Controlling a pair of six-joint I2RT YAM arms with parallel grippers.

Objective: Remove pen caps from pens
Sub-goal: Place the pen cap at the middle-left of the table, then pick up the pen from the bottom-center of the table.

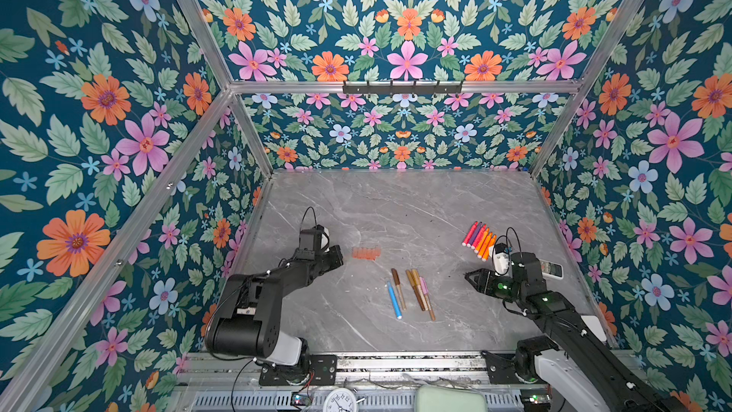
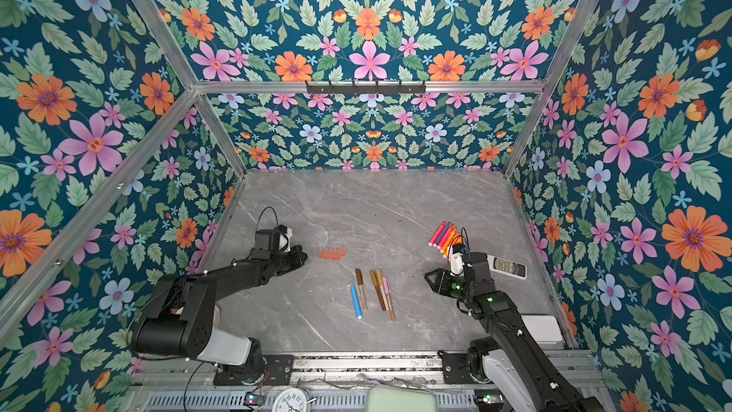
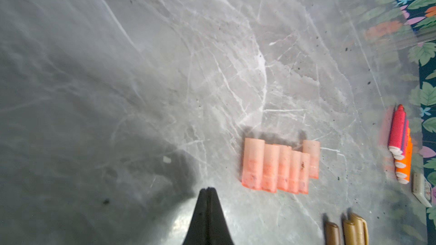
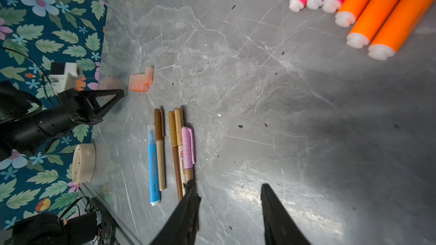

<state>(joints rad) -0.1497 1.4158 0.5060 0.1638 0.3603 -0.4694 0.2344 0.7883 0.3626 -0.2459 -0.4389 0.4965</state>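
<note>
Several translucent orange-red pen caps lie in a tight row on the grey marble table. At mid-table lie capped pens: a blue one, brown and gold ones, and one with a pink cap. A row of uncapped red, purple and orange pens sits at the right. My left gripper is shut and empty, just left of the caps. My right gripper is open and empty, right of the capped pens.
A white remote control lies behind my right arm, near the right wall. A clock and a pale green object sit beyond the table's front rail. Floral walls enclose three sides.
</note>
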